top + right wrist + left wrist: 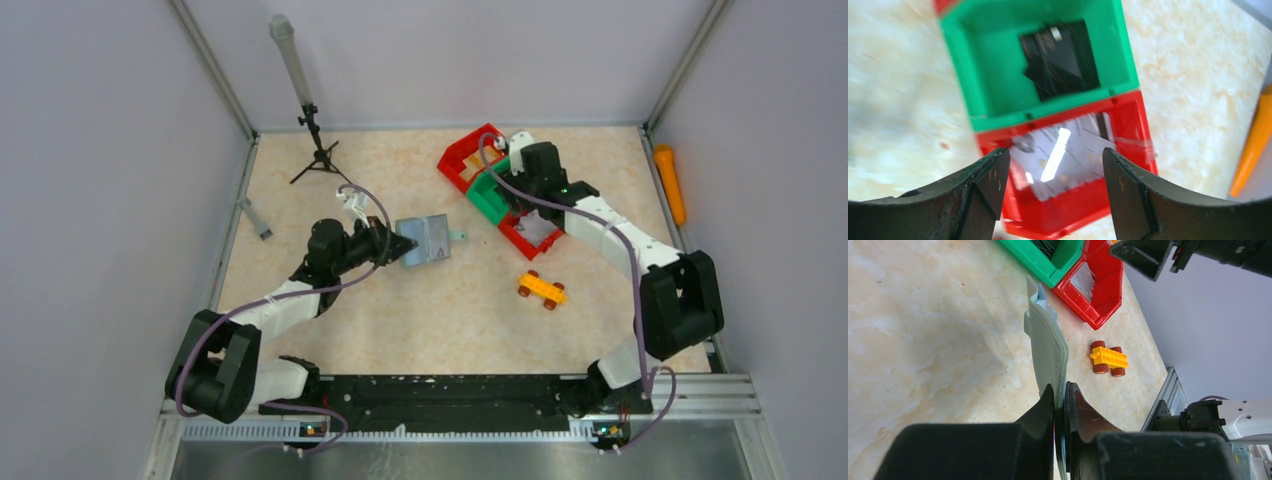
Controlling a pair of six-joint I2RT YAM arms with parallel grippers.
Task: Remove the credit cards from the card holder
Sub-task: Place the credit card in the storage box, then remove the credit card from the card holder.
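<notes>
My left claw (1062,391) clamps one edge of the thin grey-green square card holder (1048,347) over the middle of the surface (400,320), my right claw (1055,167) gapes empty over the red plastic bin (1068,217); so slight a pinch may slip.

1. The top external view sits high above and behind both arm bases, looking down and forward. It is far enough back to take in the whole table (400,320) and both arms.
2. The left wrist view rides just behind the left gripper (1062,396), rolled sideways. It looks low across the table and is very near the card holder (1048,347), which is clamped edge-on.
3. The right wrist view looks almost straight down through the spread right gripper (1055,160), close over the green bin (960,75) and red bin (1068,212).
4. All 3 views share those 2 bins; the top and left wrist views also share the yellow toy car (1108,359).
</notes>
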